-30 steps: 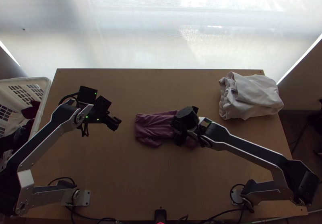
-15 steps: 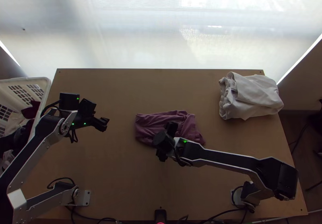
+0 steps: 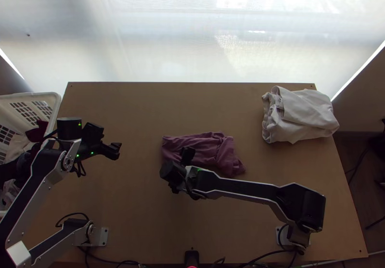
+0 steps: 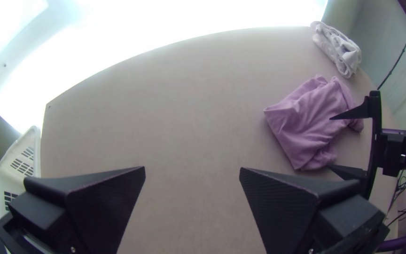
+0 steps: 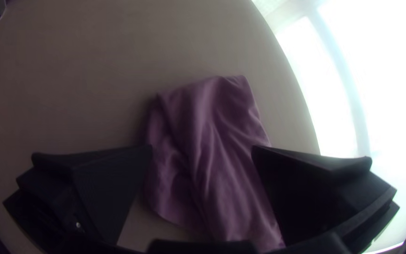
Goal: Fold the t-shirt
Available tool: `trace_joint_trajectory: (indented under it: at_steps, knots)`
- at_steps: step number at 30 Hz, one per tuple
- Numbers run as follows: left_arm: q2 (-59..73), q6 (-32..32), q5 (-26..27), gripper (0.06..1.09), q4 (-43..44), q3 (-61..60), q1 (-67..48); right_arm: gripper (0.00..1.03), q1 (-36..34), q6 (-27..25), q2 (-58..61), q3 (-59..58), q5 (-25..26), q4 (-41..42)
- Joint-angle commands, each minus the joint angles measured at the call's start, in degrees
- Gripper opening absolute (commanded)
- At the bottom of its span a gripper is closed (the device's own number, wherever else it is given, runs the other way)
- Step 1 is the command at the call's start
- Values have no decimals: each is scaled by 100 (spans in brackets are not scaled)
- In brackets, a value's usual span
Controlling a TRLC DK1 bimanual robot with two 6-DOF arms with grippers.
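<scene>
Steep top view over table (image 3: 134, 210)

robot workspace, arms (image 3: 245, 187) at table (image 3: 144, 109)

A purple-mauve t-shirt (image 3: 211, 145) lies flat on the light wooden tabletop (image 3: 139, 109), near its middle, gathered into a compact, roughly oblong bundle. Loose creases ripple along its length, layers of cloth overlap unevenly, and one corner juts out at the near right of the top view.
</scene>
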Motion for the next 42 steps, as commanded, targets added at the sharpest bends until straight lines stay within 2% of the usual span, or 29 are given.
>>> trace_joint_trajectory:
  at_steps: [1,11,26,28,42]
  knots:
    - [-199,105,2,103,34,-155,105,98,240,214,550,579,58,-144]
    - [-217,157,2,103,209,-225,237,98,416,241,1104,913,278,-232]
    - [-489,280,11,103,201,-445,360,98,354,-93,1447,1212,1104,-135]
    - [-524,280,11,103,201,-463,377,98,346,-155,1447,1195,1333,-127]
    - [-630,465,11,103,218,-577,562,98,64,-981,1649,1028,1851,656]
